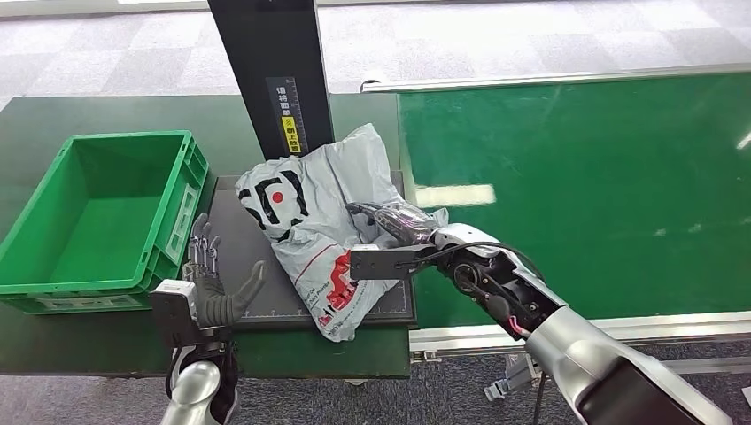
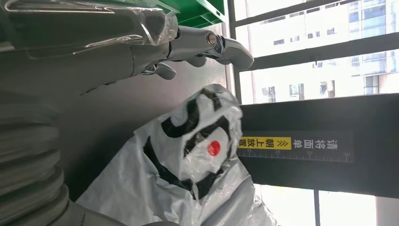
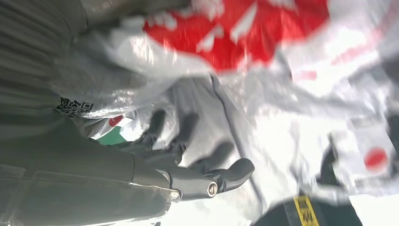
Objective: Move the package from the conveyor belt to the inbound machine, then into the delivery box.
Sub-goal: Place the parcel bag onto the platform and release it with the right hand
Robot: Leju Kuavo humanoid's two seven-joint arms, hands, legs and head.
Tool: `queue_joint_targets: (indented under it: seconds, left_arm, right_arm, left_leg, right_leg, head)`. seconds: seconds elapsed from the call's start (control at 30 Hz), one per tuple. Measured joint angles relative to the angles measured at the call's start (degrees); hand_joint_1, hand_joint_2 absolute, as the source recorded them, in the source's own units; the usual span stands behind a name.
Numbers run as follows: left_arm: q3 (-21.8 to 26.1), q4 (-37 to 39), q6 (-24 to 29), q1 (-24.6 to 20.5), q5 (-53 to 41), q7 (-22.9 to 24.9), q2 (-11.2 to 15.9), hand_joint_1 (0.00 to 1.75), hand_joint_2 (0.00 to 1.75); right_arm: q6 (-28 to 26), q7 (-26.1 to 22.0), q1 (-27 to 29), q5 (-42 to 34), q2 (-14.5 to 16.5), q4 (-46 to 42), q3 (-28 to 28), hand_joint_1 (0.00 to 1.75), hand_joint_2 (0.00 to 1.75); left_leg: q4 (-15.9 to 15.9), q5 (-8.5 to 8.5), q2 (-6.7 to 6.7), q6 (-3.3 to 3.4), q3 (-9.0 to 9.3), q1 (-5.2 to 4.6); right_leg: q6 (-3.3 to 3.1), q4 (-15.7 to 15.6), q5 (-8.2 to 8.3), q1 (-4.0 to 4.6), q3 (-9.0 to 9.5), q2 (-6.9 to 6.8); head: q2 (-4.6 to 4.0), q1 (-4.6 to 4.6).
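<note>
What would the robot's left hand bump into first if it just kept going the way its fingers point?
Probably nothing close by. In the left wrist view, the left hand reaches out over the dark scale pad with the package's black-and-red print off to the side of its fingers. Depth is unclear; it may pass alongside the green box.

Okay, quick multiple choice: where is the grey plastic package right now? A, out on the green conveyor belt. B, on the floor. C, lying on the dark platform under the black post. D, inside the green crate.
C: the package lies on the dark platform at the foot of the black post, with the right robot hand on it; the green crate beside it holds nothing.
</note>
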Motion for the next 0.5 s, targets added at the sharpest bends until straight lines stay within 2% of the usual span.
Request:
queue_joint_targets:
  seconds: [0.13, 0.33, 0.5]
  left_arm:
    - [0.18, -0.14, 0.06, 0.12, -0.17, -0.07, -0.22, 0.00, 1.75]
    - [0.32, -0.19, 0.14, 0.20, -0.23, -0.11, -0.26, 0.00, 1.75]
    - [0.43, -0.20, 0.58, 0.19, 0.64, -0.84, -0.32, 0.00, 1.75]
  right_arm:
    - [-0.08, -0.14, 1.26, -0.24, 1.22, -0.07, -3.54, 0.00, 1.75]
    - [-0.11, -0.45, 2.00, -0.82, 2.06, -0.10, -5.92, 0.00, 1.75]
    - [3.41, -4.18, 2.77, -7.33, 3.74, 0.05, -9.40, 0.00, 1.75]
  left_leg:
    - [0.00, 0.00, 0.00, 0.00, -0.01, 0.00]
    - [0.00, 0.00, 0.00, 0.00, -0.02, 0.00]
    - [0.00, 0.00, 0.03, 0.00, -0.02, 0.00]
  right_leg:
    - [0.00, 0.00, 0.00, 0.00, -0.01, 0.00]
    - [0.00, 0.00, 0.00, 0.00, -0.02, 0.00]
    - [0.00, 0.00, 0.00, 0.00, -0.06, 0.01]
  head:
    - [0.00, -0.01]
    - [-0.01, 0.01]
    - [-0.01, 0.00]
